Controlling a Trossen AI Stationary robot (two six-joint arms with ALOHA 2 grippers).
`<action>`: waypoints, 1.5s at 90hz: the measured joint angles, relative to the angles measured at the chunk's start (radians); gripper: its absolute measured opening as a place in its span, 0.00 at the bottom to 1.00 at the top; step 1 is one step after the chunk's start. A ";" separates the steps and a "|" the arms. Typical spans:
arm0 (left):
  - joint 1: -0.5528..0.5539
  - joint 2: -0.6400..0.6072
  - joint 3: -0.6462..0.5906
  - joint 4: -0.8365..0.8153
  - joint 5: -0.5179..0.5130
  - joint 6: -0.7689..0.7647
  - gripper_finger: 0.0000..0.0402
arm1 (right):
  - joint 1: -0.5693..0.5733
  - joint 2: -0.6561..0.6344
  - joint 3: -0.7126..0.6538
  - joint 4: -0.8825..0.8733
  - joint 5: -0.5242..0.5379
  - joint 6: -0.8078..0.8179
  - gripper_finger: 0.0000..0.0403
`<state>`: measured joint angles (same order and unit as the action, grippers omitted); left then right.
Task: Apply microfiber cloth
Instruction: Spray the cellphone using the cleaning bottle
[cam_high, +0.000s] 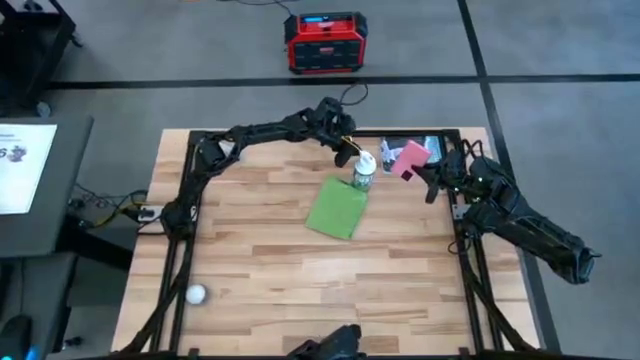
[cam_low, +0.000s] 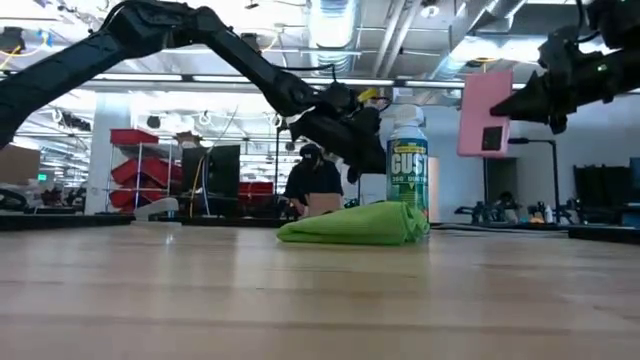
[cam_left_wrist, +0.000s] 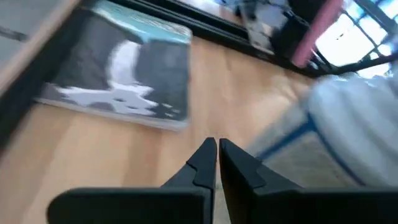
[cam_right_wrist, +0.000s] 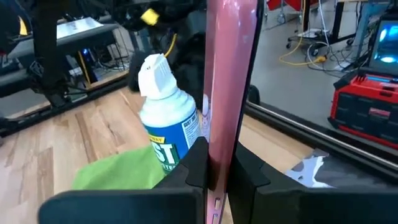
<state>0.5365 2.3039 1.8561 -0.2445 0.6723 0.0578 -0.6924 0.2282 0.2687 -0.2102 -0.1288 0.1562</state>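
Wooden table (cam_high: 250, 240): microfiber cloth (cam_high: 337, 209) lies just near of my closed, empty left gripper (cam_high: 345, 157) (closer arm); right gripper (cam_high: 418, 172) clamps pink phone (cam_high: 409, 158).

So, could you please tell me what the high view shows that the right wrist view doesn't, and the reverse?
Only the high view shows a white ball near the table's front left. Only the right wrist view shows the right claw clamped on the pink phone's edge up close. Both show the green cloth, can and phone.
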 joint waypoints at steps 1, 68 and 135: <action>-0.002 0.000 0.000 -0.007 0.000 0.002 0.00 | -0.001 0.000 0.000 0.002 0.000 0.000 0.03; -0.127 -0.002 -0.002 -0.220 -0.069 0.109 0.00 | -0.017 -0.001 0.000 -0.065 0.075 0.002 0.03; 0.056 -0.180 -0.002 -0.194 -0.326 0.073 0.00 | -0.017 -0.001 0.000 -0.086 0.110 0.001 0.03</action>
<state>0.5930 2.1244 1.8542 -0.4384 0.3467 0.1310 -0.7094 0.2268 0.2690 -0.2958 -0.0189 0.1570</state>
